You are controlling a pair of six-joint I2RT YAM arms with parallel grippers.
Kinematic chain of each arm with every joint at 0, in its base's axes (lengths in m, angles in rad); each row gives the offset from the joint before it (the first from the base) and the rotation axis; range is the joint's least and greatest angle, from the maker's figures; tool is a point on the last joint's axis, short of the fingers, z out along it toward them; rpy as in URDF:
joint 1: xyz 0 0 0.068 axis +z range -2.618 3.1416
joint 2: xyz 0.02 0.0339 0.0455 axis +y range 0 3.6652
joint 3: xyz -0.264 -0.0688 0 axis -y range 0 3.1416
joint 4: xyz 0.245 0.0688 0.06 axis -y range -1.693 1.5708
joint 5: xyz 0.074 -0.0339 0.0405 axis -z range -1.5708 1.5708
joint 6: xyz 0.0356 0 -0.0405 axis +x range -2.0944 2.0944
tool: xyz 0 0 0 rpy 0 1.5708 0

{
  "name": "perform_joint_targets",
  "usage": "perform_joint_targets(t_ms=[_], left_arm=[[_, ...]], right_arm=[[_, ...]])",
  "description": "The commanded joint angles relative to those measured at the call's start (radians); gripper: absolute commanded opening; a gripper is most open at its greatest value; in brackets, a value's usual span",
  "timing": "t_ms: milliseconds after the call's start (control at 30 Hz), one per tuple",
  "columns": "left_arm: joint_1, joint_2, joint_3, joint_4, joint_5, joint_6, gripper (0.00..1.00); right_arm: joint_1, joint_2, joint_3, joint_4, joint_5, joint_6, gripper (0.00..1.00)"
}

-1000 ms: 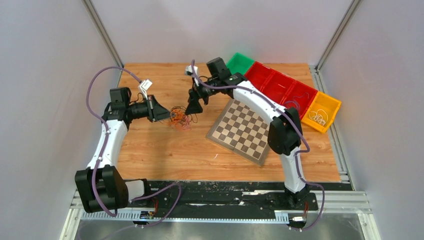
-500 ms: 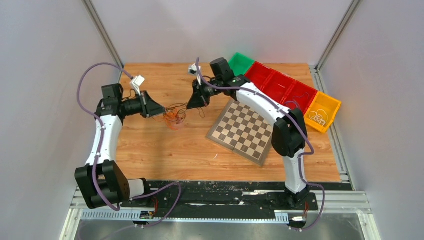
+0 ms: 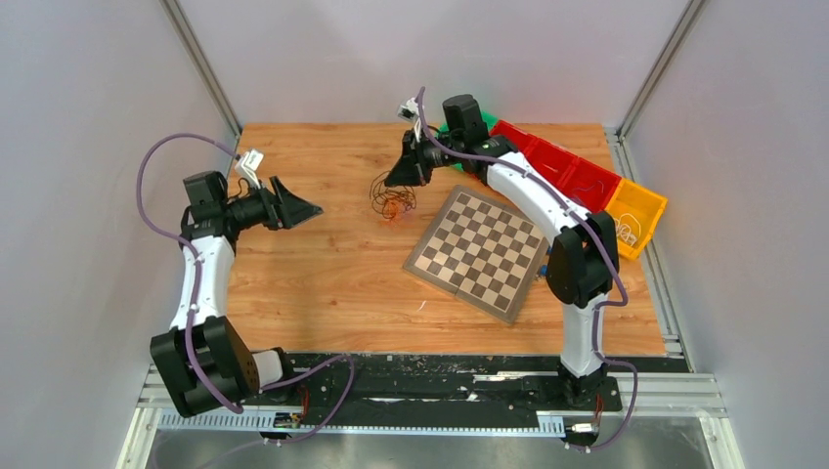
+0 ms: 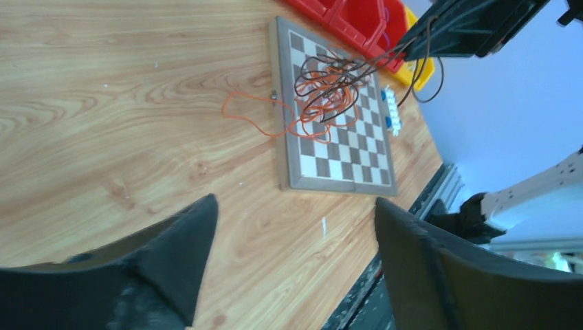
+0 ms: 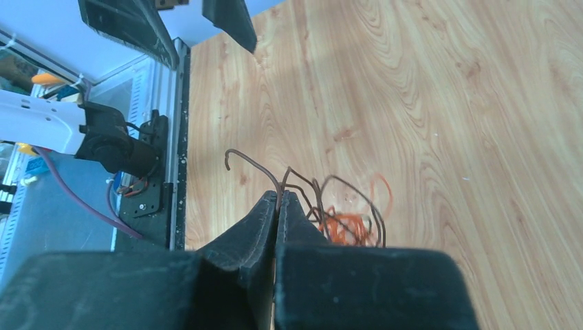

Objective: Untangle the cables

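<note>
Where the cables [image 3: 393, 198] hang in a loose orange and dark tangle over the worktop [image 3: 323, 283], just beside the far left edge of the chessboard [image 3: 479, 254], the right gripper [image 3: 399, 179] holds them, jaws pinched shut on a dark strand. Well apart to the left, the left gripper [image 3: 311, 208] has its jaws spread wide, holding nothing.

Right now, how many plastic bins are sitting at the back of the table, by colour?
Green bin: 1
Red bins: 3
Yellow bin: 1
Total: 5
</note>
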Motion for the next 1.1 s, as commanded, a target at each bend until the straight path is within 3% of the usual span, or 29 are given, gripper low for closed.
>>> perform_joint_targets(t_ms=[0,233,467,533,600,700,767,800,833,867,1067], left_arm=[[-0.039,-0.104,-0.077,0.22,0.011,-0.05,0.98],[-0.217,-0.096,-0.139,0.351,-0.102,-0.031,1.0],[-0.382,-0.045,-0.202,0.49,-0.127,-0.036,0.99],[-0.408,-0.032,-0.206,0.471,-0.152,-0.013,0.93],[-0.413,-0.016,-0.206,0.448,-0.204,-0.001,0.79],[-0.383,-0.005,-0.218,0.447,-0.267,0.001,0.52],[-0.347,-0.013,-0.252,0.509,-0.248,-0.049,0.3],[-0.335,-0.017,-0.261,0.521,-0.244,-0.071,0.13],[-0.313,-0.025,-0.273,0.522,-0.237,-0.075,0.06],[-0.288,-0.028,-0.276,0.509,-0.225,-0.062,0.01],[-0.155,-0.047,-0.272,0.191,-0.24,0.187,0.0]], right_arm=[[0.01,-0.055,0.014,0.093,-0.088,0.083,0.0],[0.035,-0.058,0.038,0.152,-0.147,0.168,0.0],[0.07,-0.07,0.067,0.225,-0.12,0.261,0.0],[0.073,-0.069,0.076,0.24,-0.119,0.282,0.0],[0.072,-0.075,0.078,0.247,-0.118,0.299,0.0],[0.07,-0.097,0.06,0.25,-0.117,0.308,0.0],[0.066,-0.113,0.051,0.251,-0.115,0.312,0.0],[0.062,-0.121,0.048,0.252,-0.11,0.314,0.0],[0.055,-0.129,0.048,0.251,-0.101,0.312,0.0],[0.043,-0.137,0.05,0.251,-0.083,0.308,0.0],[-0.1,-0.183,0.105,0.256,0.096,0.276,0.0]])
